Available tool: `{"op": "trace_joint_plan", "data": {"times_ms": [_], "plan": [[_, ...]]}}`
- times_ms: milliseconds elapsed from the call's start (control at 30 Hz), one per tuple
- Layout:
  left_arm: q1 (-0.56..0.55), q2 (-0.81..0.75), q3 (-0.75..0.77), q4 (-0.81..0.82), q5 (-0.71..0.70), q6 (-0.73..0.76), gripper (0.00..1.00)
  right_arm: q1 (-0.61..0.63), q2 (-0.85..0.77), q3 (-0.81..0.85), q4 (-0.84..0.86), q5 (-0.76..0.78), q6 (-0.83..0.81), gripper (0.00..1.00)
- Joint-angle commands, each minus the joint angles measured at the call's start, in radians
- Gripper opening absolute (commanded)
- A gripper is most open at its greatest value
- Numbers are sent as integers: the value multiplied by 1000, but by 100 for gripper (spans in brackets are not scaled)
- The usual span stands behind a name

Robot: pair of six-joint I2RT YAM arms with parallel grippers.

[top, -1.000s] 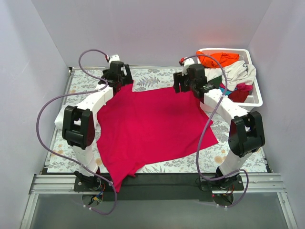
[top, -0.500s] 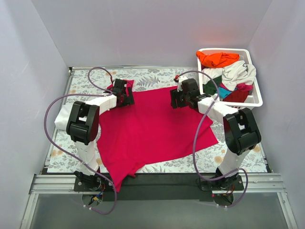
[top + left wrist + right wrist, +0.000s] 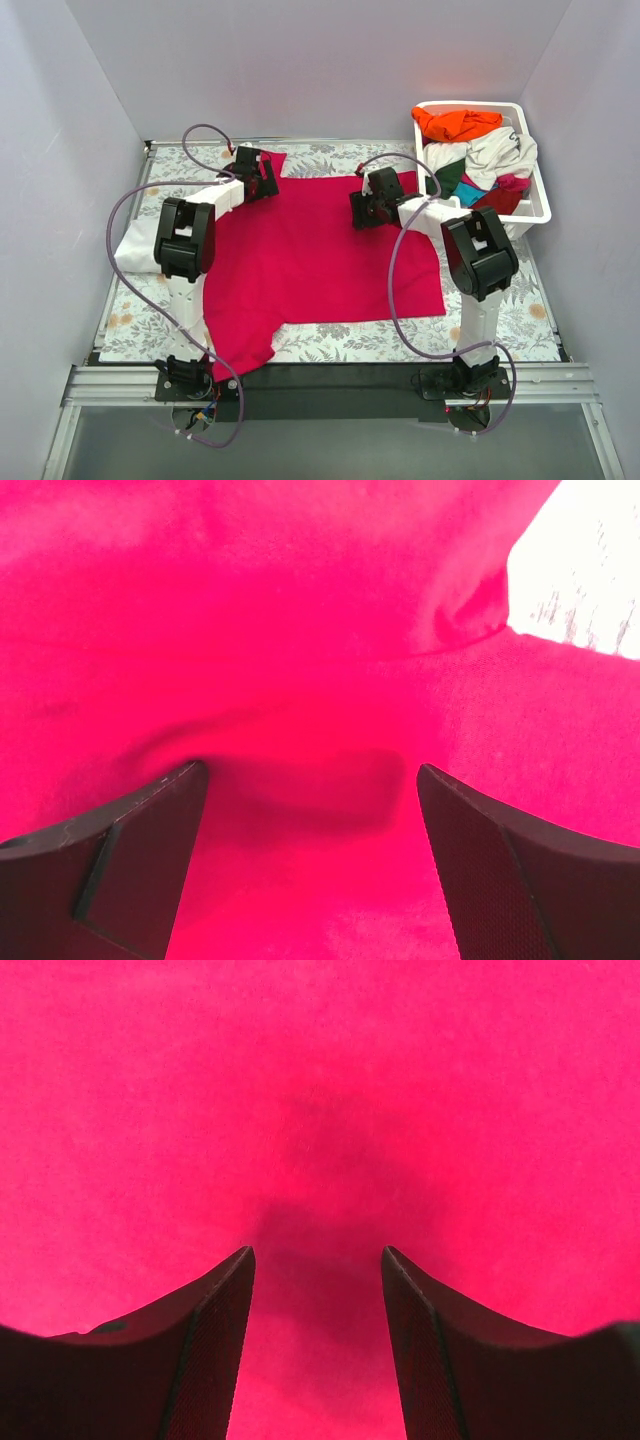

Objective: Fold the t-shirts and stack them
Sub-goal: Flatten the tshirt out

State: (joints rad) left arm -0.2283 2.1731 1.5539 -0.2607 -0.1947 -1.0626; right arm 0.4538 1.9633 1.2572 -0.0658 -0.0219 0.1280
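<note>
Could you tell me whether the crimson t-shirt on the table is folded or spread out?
Spread out: the crimson t-shirt lies open and mostly flat across the table, with no folded-over layer visible.

Crimson-pink t-shirt (image 3: pixel 300 600) fills the view, the gripper (image 3: pixel 310 770) spread wide over it; bright tabletop (image 3: pixel 580 570) shows at 2 o'clock.

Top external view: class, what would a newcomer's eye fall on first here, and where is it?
The large crimson-pink t-shirt spread across the middle of the patterned table dominates. The left tool and right tool sit open over its far part. At the far right corner a white basket holds a heap of shirts, a bright orange one on top.
</note>
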Motion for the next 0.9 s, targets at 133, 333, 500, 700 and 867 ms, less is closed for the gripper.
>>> {"op": "trace_joint_plan", "data": {"times_ms": [133, 333, 500, 700, 867], "plan": [[37, 169, 223, -92, 80, 47, 79, 3, 153, 232, -127, 16, 21, 48], [60, 260, 351, -138, 109, 55, 79, -18, 259, 402, -201, 13, 44, 48], [76, 327, 491, -184, 129, 50, 79, -59, 339, 537, -241, -48, 45, 50], [83, 369, 558, -184, 161, 56, 79, -98, 469, 752, -325, -108, 38, 51], [81, 335, 505, -129, 193, 56, 79, -125, 506, 809, -333, -144, 41, 51]]}}
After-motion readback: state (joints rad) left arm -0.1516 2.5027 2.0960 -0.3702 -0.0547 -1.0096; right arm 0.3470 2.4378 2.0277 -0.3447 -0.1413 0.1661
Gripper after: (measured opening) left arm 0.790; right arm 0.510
